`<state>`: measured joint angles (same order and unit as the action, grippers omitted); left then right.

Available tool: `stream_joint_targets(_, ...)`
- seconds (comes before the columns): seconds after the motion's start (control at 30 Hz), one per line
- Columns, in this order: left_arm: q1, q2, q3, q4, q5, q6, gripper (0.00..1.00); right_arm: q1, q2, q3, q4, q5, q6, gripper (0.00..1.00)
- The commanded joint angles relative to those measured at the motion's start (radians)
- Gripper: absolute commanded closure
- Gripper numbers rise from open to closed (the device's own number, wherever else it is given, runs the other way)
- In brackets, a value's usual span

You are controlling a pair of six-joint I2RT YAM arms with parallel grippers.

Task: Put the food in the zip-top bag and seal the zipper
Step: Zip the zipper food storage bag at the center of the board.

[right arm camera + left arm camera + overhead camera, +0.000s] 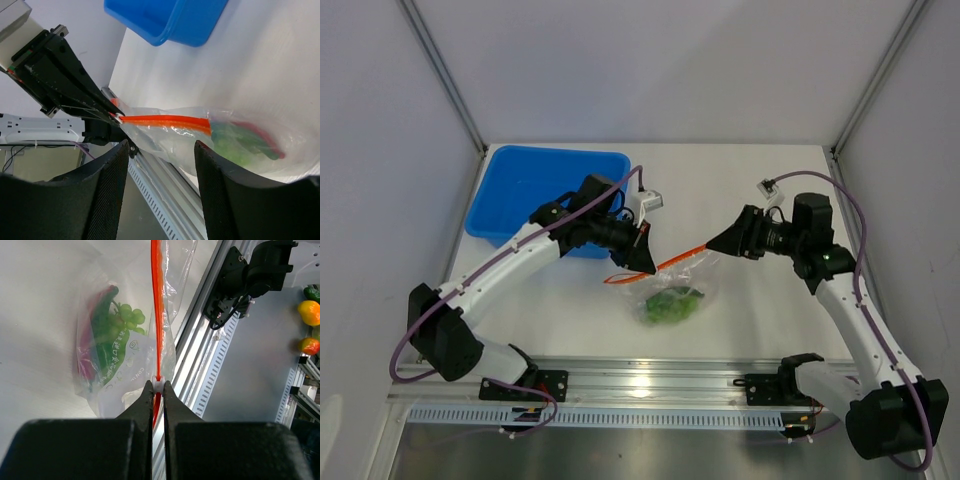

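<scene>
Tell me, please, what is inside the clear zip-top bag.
Inside the zip-top bag are a bunch of light-green grapes, a darker-green piece and a slim red piece. They overlap, and the bag's printed panel covers their lower ends, so anything beneath is hidden.

zip-top bag (145, 357): clear | zipper (157, 300): red-orange | grapes (129, 315): light green | flat piece (106, 342): darker green | tub (525, 180): blue

Clear glossy plastic zip-top bag (142, 357), glossy blue plastic tub (535, 190), matt white table (740, 310)

One bag (145, 357), three foods (107, 335) (one tub (535, 185))
</scene>
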<state>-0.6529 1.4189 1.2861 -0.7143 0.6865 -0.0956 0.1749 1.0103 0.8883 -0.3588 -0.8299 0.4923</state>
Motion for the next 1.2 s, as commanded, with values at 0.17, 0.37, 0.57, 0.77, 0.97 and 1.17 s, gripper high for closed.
stream_joint_targets(0.17,0.007,-0.058,-0.004,0.01,0.041,0.02,1.0,-0.006,0.082,0.067,0.028,0.023,-0.078,0.42)
stream_joint_targets(0.37,0.007,-0.061,-0.004,0.009,0.042,0.02,0.99,-0.026,0.125,0.092,0.024,0.014,-0.1,0.42)
stream_joint_targets(0.57,0.006,-0.054,-0.007,0.016,0.05,0.01,1.0,-0.015,0.149,0.061,0.102,-0.095,-0.084,0.42)
stream_joint_targets(0.77,0.007,-0.049,-0.008,0.021,0.058,0.002,0.99,0.035,0.175,0.051,0.158,-0.193,-0.075,0.47)
stream_joint_targets(0.97,0.006,-0.046,-0.008,0.022,0.061,-0.001,0.99,0.086,0.211,0.051,0.141,-0.222,-0.096,0.49)
stream_joint_targets(1.17,0.006,-0.041,-0.001,0.015,0.064,-0.003,0.99,0.089,0.224,0.043,0.113,-0.225,-0.136,0.54)
